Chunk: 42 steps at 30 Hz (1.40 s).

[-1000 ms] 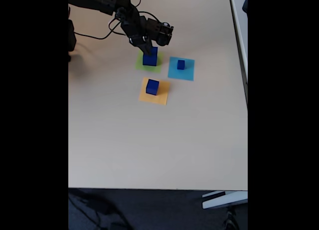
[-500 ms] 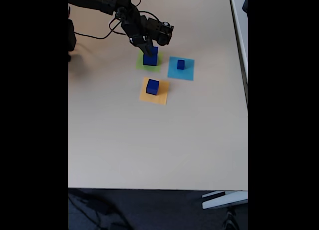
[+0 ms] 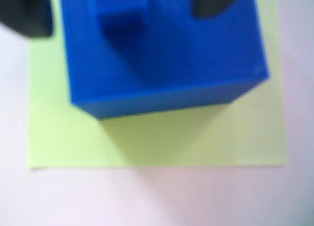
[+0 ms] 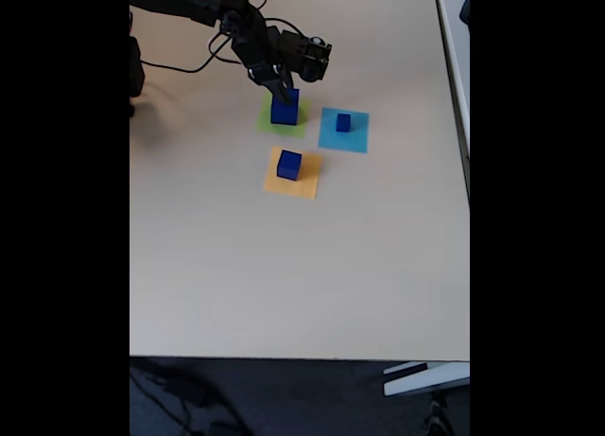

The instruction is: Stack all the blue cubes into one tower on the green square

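Observation:
A large blue cube (image 3: 167,64) rests on the green square (image 3: 147,142), toward its far side. On the cube's top face sits a much smaller blue cube (image 3: 120,8). My gripper (image 3: 120,12) is open just above, one black finger (image 3: 24,12) left of the small cube and the other at upper right, neither touching it. In the fixed view the gripper (image 4: 281,89) hovers over the large cube (image 4: 285,110) on the green square (image 4: 268,123). A medium blue cube (image 4: 289,165) and a small blue cube (image 4: 343,122) stand elsewhere.
The medium cube stands on an orange-yellow paper square (image 4: 304,181), the small one on a cyan paper square (image 4: 354,135), both close to the green one. The arm and its cables (image 4: 203,48) reach in from the upper left. The table edge (image 4: 302,358) runs along the bottom.
The arm's wrist has barely moved in the fixed view. The cubes and paper squares have not moved.

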Each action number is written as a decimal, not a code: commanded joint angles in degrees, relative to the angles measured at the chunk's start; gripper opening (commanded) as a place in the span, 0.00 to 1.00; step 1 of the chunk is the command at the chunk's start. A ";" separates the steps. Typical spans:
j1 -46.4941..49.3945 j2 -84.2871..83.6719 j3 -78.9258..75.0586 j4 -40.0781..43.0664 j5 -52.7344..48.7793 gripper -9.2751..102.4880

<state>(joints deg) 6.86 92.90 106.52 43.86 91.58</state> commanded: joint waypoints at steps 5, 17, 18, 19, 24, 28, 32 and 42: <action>0.18 -0.09 -0.35 -2.20 0.00 0.20; 0.09 -0.18 0.18 -2.02 -0.53 0.20; 0.09 -0.18 0.18 -1.93 -0.62 0.20; 0.09 -0.18 0.18 -1.85 -0.70 0.20; -0.09 -0.26 0.35 -1.67 -0.79 0.20; -0.18 -0.53 0.79 -1.23 -0.97 0.20; -0.26 -0.70 1.76 -1.32 -1.32 0.20; -0.18 -0.53 2.72 -1.85 -1.49 0.18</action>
<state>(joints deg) 6.86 91.67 109.60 42.71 90.62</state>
